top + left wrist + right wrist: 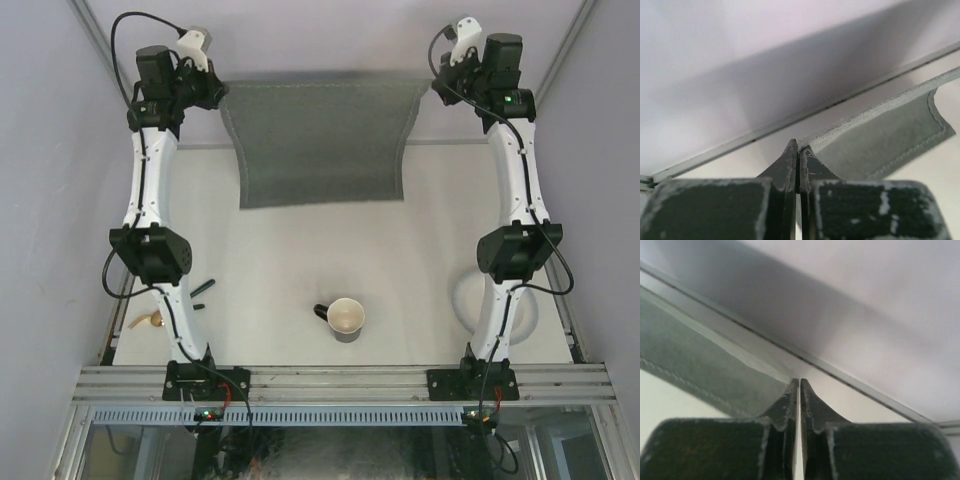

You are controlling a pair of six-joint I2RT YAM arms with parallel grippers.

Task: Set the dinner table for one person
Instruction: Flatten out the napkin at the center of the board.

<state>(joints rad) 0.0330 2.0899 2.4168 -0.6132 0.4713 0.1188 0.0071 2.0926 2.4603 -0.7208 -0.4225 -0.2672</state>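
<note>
From above, the left gripper (214,88) and right gripper (433,88) each pinch a far corner of the grey mat (320,145). Its long edge runs nine to three between them, equally near both. The dinner table (420,280) spreads toward six, where the mug (345,318) stands. Left wrist: jaws closed on the mat's hem. Right wrist: jaws together, apparently nipping the other corner.

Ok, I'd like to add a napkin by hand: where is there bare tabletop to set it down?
Bare: the wide stretch of dinner table between the lifted grey mat and the mug, and the gap between mug and plate. Crowded: the near left corner, with cutlery beside the left arm.
</note>
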